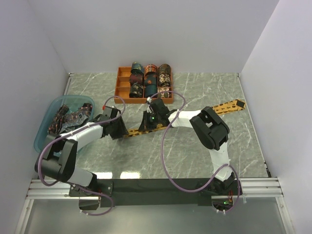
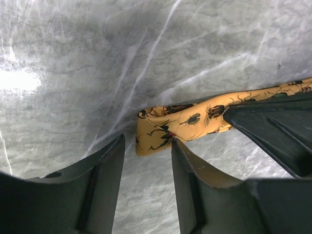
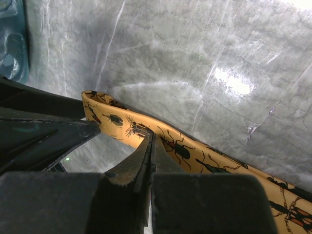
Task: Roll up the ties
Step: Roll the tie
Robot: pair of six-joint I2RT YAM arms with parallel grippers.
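Note:
A mustard-gold tie (image 1: 195,117) with dark beetle motifs lies diagonally across the marble table. Its narrow end (image 2: 156,131) is folded over and slightly raised. My left gripper (image 1: 119,127) is open, and its fingertips (image 2: 173,144) straddle that folded end (image 3: 105,114); the right finger touches it. My right gripper (image 1: 148,122) is shut, with its tips (image 3: 151,136) pinched on the tie's edge a little way in from the end. My right gripper's dark body (image 2: 273,131) shows close beside the left one.
An orange compartment tray (image 1: 122,83) with several rolled ties stands at the back. A translucent blue basin (image 1: 48,109) holding loose dark ties sits at the left, near my left arm. The tie's wide end (image 1: 238,104) reaches toward the right wall.

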